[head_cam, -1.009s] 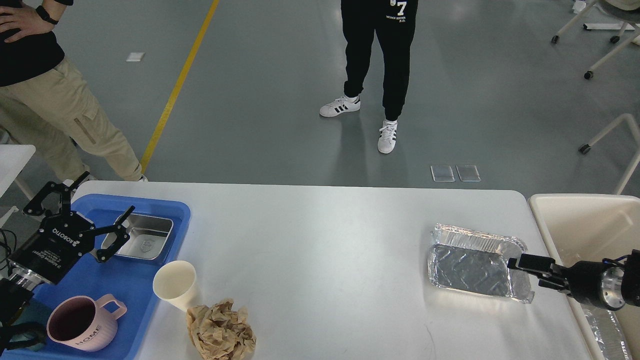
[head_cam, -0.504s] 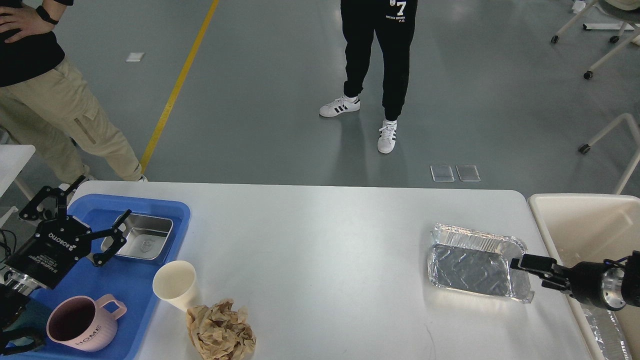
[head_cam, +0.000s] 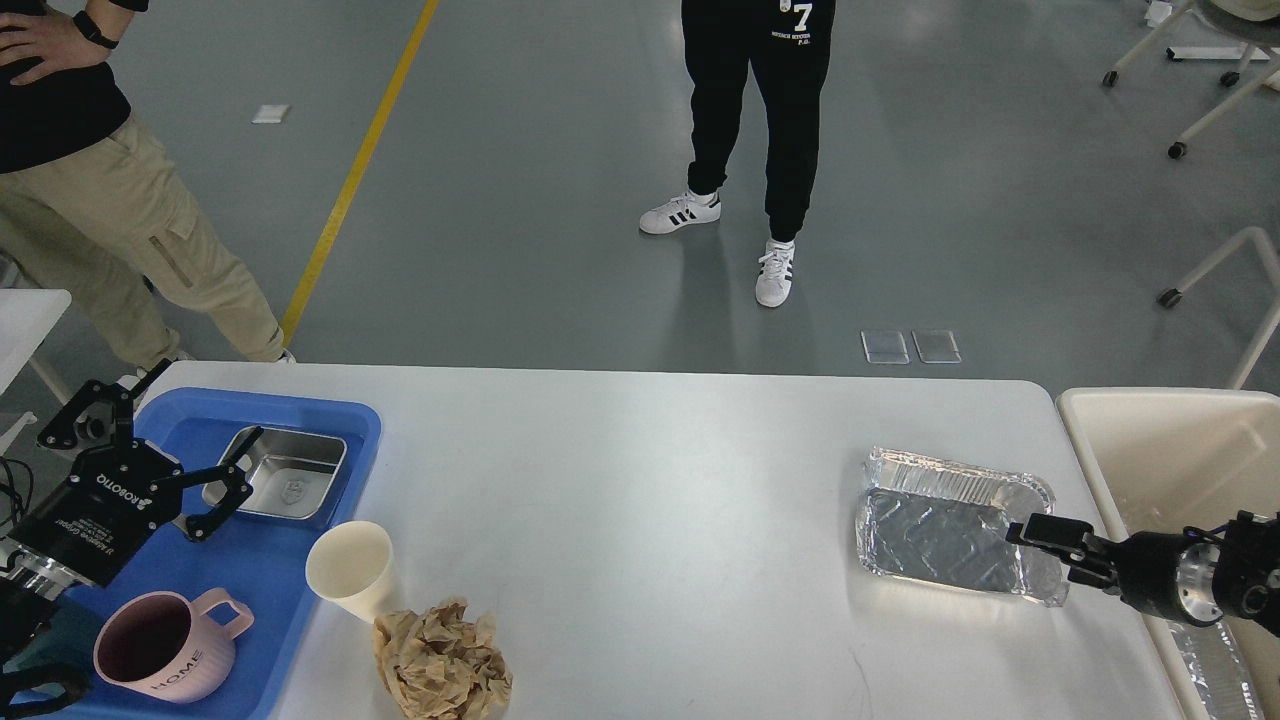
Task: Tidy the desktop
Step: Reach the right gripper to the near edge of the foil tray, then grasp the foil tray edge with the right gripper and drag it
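Across the lower view, white desk (head_cam: pixel 640 480) carries all. Left of foil pan (head_cam: pixel 945 540): blue tray (head_cam: pixel 250 600), paper wad (head_cam: pixel 442 660), paper cup (head_cam: pixel 350 570). Cream bin (head_cam: pixel 1170 450) right of pan. Left gripper (head_cam: pixel 150 440) jaws spread above tray; right gripper (head_cam: pixel 1040 535) at pan's right rim, jaws state unclear.

Robotics lab or test hall: bare grey floor (head_cam: pixel 560 180) with a yellow line (head_cam: pixel 352 180), two people standing by (head_cam: pixel 757 120), wheeled chair bases (head_cam: pixel 1190 80), a white desktop (head_cam: pixel 640 480) staged with a blue tray (head_cam: pixel 260 570).
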Available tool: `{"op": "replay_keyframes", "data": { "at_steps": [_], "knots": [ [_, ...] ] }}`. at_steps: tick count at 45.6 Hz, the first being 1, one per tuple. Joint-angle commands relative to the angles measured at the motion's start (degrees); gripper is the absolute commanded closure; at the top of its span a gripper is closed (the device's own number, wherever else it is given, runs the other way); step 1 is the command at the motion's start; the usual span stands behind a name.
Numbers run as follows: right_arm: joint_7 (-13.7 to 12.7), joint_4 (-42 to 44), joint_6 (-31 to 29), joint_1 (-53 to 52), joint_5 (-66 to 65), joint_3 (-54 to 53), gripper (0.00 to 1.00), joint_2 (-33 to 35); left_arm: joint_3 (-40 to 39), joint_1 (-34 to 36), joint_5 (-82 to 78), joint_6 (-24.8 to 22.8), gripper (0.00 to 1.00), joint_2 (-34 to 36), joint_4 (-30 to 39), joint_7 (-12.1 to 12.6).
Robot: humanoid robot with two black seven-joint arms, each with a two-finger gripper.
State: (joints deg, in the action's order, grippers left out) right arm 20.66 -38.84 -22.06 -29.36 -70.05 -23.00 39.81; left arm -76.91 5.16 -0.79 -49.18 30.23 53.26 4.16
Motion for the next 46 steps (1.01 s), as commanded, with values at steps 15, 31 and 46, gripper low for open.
{"op": "replay_keyframes", "data": {
  "at_steps": [15, 31, 46],
  "knots": [
    [2.5, 1.8, 0.7, -0.3, -0.2, 0.1, 0.00, -2.9, 0.0, -0.1, 0.0, 0.0, 0.03, -0.2, 0.0, 0.0],
    [2.6, 1.9, 7.7, -1.6, -0.3, 7.4, 0.00, -5.2, -1.4, -1.3, 0.0, -1.2, 0.03, -0.1, 0.0, 0.0],
    [2.6, 2.2, 9.0, -1.7, -0.4, 8.1, 0.00, -6.0, -2.8, -2.1, 0.1, -2.7, 0.03, -0.2, 0.0, 0.0]
  ]
}}
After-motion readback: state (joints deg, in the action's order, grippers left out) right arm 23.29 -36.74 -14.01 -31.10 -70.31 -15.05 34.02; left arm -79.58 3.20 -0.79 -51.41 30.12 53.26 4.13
